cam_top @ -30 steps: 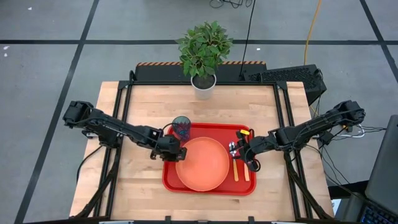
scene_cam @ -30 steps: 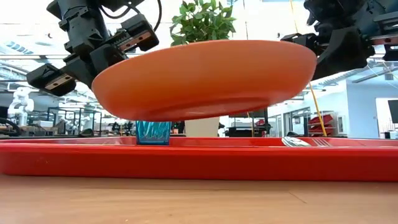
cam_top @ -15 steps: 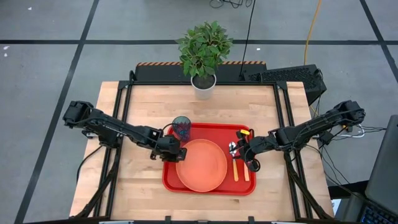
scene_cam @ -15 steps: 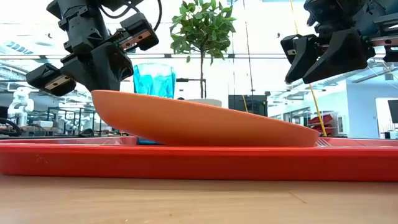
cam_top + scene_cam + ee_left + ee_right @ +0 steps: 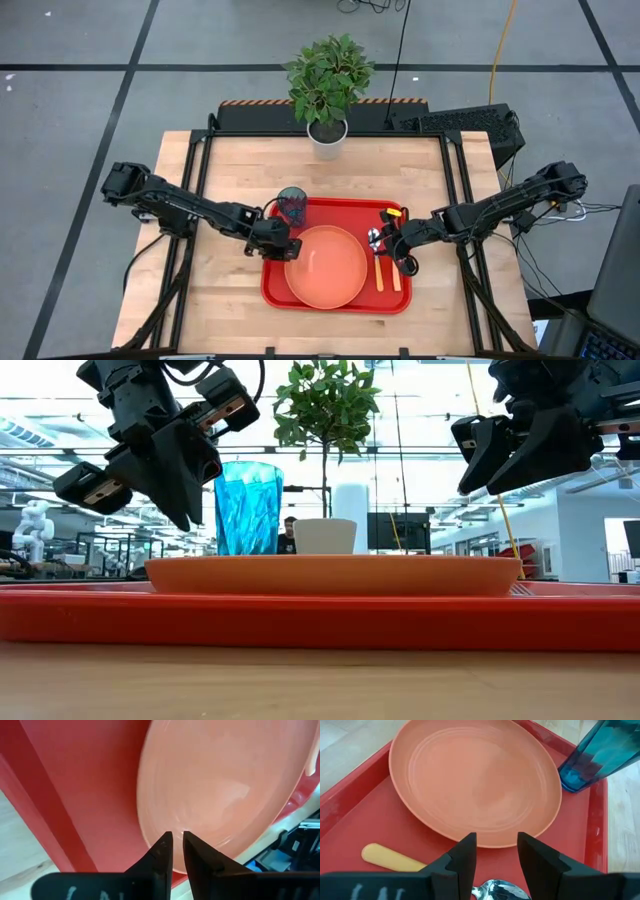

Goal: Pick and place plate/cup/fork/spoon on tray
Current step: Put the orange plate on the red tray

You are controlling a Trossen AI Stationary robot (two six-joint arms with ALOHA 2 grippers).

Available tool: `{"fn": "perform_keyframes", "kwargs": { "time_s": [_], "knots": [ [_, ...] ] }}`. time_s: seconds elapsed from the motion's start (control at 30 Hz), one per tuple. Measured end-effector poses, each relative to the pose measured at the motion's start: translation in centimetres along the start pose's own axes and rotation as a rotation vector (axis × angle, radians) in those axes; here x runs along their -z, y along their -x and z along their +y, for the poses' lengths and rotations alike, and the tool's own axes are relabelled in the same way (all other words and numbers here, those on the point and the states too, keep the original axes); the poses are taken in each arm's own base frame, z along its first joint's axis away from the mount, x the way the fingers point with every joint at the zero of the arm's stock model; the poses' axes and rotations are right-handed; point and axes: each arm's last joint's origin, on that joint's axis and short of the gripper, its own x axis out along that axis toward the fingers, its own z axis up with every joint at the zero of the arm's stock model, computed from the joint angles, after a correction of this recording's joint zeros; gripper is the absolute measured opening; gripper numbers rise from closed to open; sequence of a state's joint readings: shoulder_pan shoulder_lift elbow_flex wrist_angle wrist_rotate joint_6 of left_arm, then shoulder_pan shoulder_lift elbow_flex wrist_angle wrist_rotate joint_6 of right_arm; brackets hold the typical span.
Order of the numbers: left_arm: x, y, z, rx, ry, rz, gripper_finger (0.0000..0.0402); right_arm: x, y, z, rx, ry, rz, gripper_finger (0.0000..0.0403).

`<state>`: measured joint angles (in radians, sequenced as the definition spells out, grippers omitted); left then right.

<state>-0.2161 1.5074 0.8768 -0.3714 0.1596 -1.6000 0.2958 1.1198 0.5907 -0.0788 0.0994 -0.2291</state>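
1. Hovering at the tray's left edge, the left gripper (image 5: pixel 272 238) sits just off the plate's rim; in its wrist view the two fingers (image 5: pixel 162 851) stand close together with only a narrow slit between them and nothing caught in it, so it holds nothing.
2. The right gripper (image 5: pixel 400 243) hangs over the right part of the tray, its fingers (image 5: pixel 465 851) spread apart and empty, above the cutlery.
3. The plate (image 5: pixel 326 266) lies flat on the red tray (image 5: pixel 273 290); the low view shows it level, resting on the tray floor, clear of both grippers.
4. The cup (image 5: pixel 292 206) stands upright in the tray's far left corner, just beside the plate.
5. The spoon (image 5: pixel 376 262) and the fork (image 5: pixel 394 265) lie side by side along the tray's right side, handles toward the near edge; the spoon is the left of the two.
6. Judging by how things lie, all four items are already on the tray, so the placing looks essentially complete. What seems left is only for both arms to pull clear.
7. A potted plant (image 5: pixel 328 85) stands at the table's far edge, well apart from the tray.
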Motion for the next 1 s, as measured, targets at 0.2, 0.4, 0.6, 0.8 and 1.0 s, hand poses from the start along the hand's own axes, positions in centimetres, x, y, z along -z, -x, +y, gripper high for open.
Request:
{"fn": "perform_keyframes", "kwargs": {
  "time_s": [0.2, 0.4, 0.6, 0.8, 1.0],
  "knots": [
    [0.0, 0.0, 0.0, 0.003, -0.003, 0.000, 0.0046, 0.0, 0.0, 0.0, 0.000, -0.008, 0.000, 0.0134],
    [0.2, 0.0, 0.0, 0.002, -0.025, 0.059, 0.0046, 0.0, 0.0, 0.0, 0.003, -0.004, 0.002, 0.0134],
    [0.3, 0.0, 0.0, 0.003, -0.163, 0.083, 0.0047, 0.3, 0.0, -0.1, 0.033, 0.021, 0.040, 0.0134],
    [-0.1, 0.4, 0.7, -0.061, -0.402, 0.058, 0.0047, 1.2, 0.4, -0.6, 0.229, 0.010, 0.161, 0.0134],
    [-0.9, 0.8, 1.5, -0.190, -0.638, -0.101, 0.0047, 1.7, 1.7, -1.4, 0.353, -0.107, 0.197, 0.0134]
  ]
}}
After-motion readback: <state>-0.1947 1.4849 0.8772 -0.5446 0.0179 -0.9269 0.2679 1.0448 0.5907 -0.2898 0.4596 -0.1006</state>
